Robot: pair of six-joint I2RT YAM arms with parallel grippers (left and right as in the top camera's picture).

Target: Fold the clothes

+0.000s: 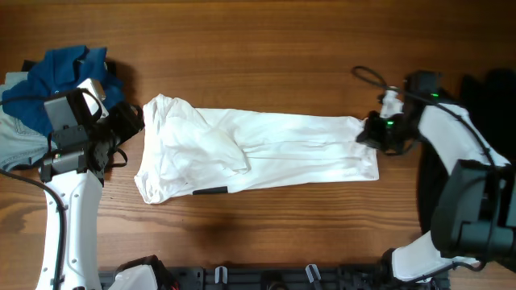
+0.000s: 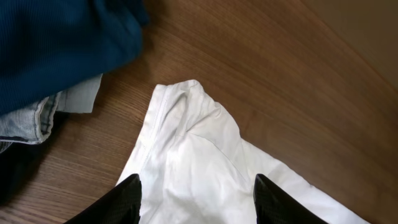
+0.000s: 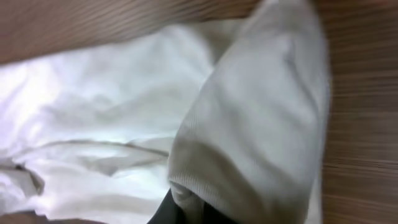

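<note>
Although the white shirt [image 1: 266, 153] already lies narrowed into a long band across the middle of the tabletop [image 1: 266, 48], the crosswise folds look not yet done. The right jaws pinch its right end; the left jaws hang spread above its left end. Only the left wrist view shows that gap clearly, with a blue garment [image 2: 56, 43] and jeans [image 2: 28, 121] nearby; the right wrist view shows the pinched cloth.

One white shirt [image 1: 266, 153], one blue garment [image 1: 56, 72], one denim piece [image 1: 16, 138], two arms [image 1: 68, 217] [image 1: 451, 133]

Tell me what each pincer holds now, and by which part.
The right pincer is shut on the thin white fabric shirt, at a corner of the end nearest it. The left pincer stands open, holding nothing.
</note>
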